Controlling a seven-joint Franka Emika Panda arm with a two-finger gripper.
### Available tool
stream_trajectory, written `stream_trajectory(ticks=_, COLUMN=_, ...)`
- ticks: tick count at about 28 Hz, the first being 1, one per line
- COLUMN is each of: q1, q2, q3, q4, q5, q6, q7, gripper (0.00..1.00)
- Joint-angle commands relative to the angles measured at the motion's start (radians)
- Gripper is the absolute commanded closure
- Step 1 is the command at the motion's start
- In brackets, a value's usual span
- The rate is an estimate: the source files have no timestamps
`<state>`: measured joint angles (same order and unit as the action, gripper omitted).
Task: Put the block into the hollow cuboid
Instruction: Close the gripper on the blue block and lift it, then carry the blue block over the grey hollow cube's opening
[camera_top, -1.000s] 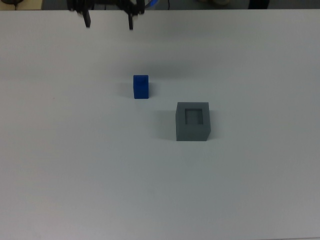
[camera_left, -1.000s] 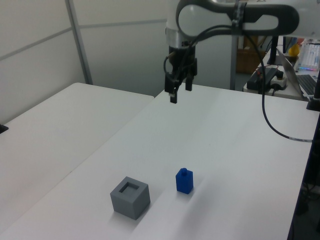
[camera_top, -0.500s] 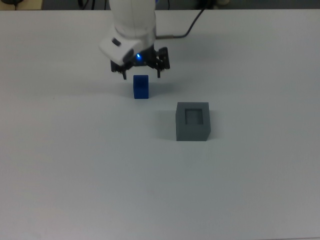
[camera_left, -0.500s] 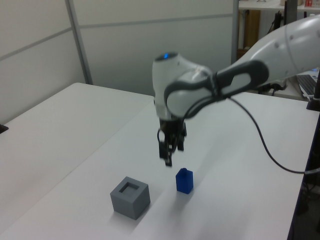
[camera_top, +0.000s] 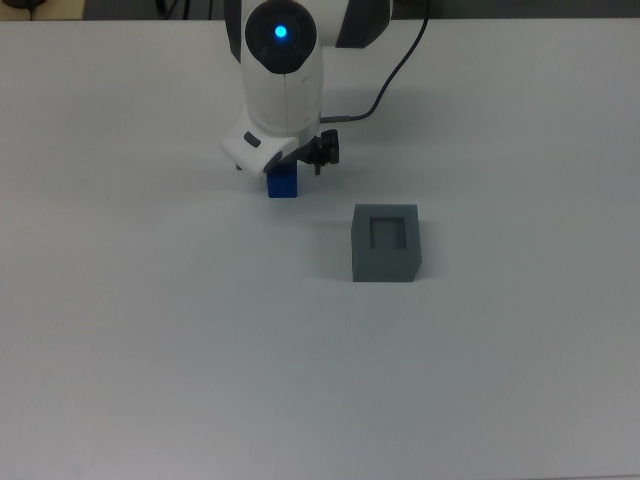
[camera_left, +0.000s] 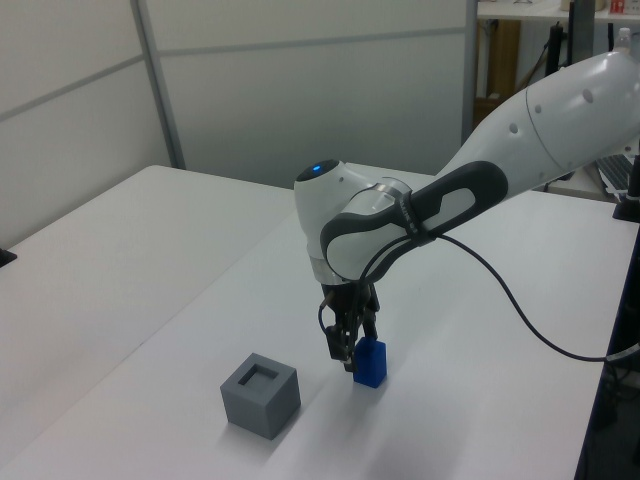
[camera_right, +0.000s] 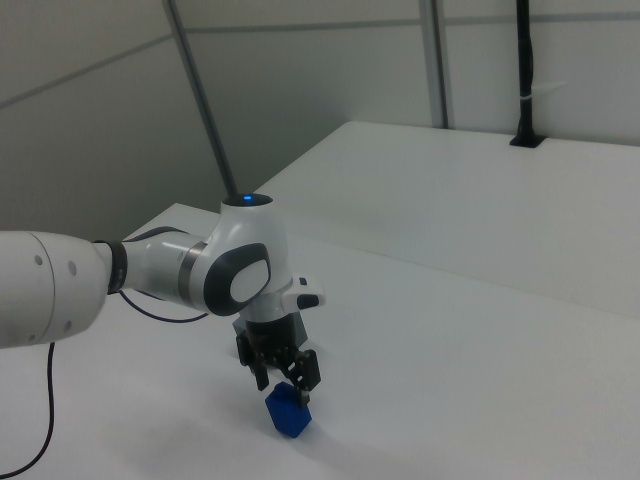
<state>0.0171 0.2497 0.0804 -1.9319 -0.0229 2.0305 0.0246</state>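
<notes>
Grasp stage: the block (camera_left: 371, 362) is being straddled by the gripper (camera_right: 288, 384).

The jaws are being held apart around the block, nothing clamped yet. The small bright-blue block is sitting on the table (camera_top: 150, 350), near the dark-grey hollow cuboid (camera_top: 385, 243), whose square recess is being left unfilled; lifting and insertion are being awaited.

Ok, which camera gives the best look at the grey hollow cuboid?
The top view: it looks straight down into the hollow cuboid, showing the square recess unobstructed. The left view shows it whole but at an angle, with the recess foreshortened. The right view shows it only partly, behind the gripper.
</notes>
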Motion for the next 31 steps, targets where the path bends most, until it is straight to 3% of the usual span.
stream_trajectory(ticks=1, q1=0.003, q2=-0.026, q3=-0.005, q4=-0.036, q5=-0.017, q6=-0.001, q7=0.023, gripper=0.29)
stream_trajectory(ticks=3, q1=0.003, q2=-0.029, q3=-0.007, q4=-0.044, q5=-0.017, q6=-0.003, q7=0.023, gripper=0.37)
stream_trajectory(ticks=4, q1=0.003, q2=-0.030, q3=-0.007, q4=-0.044, q5=-0.017, q6=-0.016, q7=0.023, gripper=0.47)
stream_trajectory(ticks=9, q1=0.001, q2=-0.041, q3=-0.010, q4=-0.042, q5=-0.035, q6=-0.047, q7=0.020, gripper=0.65)
stream_trajectory(ticks=13, q1=-0.003, q2=-0.064, q3=-0.013, q4=-0.006, q5=-0.051, q6=-0.148, q7=0.002, gripper=0.73)
stream_trajectory(ticks=16, q1=-0.005, q2=-0.061, q3=-0.013, q4=0.069, q5=-0.052, q6=-0.225, q7=-0.008, gripper=0.72)
stream_trajectory(ticks=19, q1=-0.003, q2=-0.032, q3=-0.013, q4=0.209, q5=-0.049, q6=-0.329, q7=0.001, gripper=0.71)
stream_trajectory(ticks=24, q1=0.009, q2=-0.004, q3=-0.010, q4=0.336, q5=-0.037, q6=-0.383, q7=0.021, gripper=0.71)
stream_trajectory(ticks=29, q1=0.081, q2=0.066, q3=-0.020, q4=0.461, q5=-0.042, q6=-0.401, q7=0.101, gripper=0.71)
stream_trajectory(ticks=31, q1=0.122, q2=0.112, q3=-0.043, q4=0.517, q5=-0.039, q6=-0.394, q7=0.148, gripper=0.72)
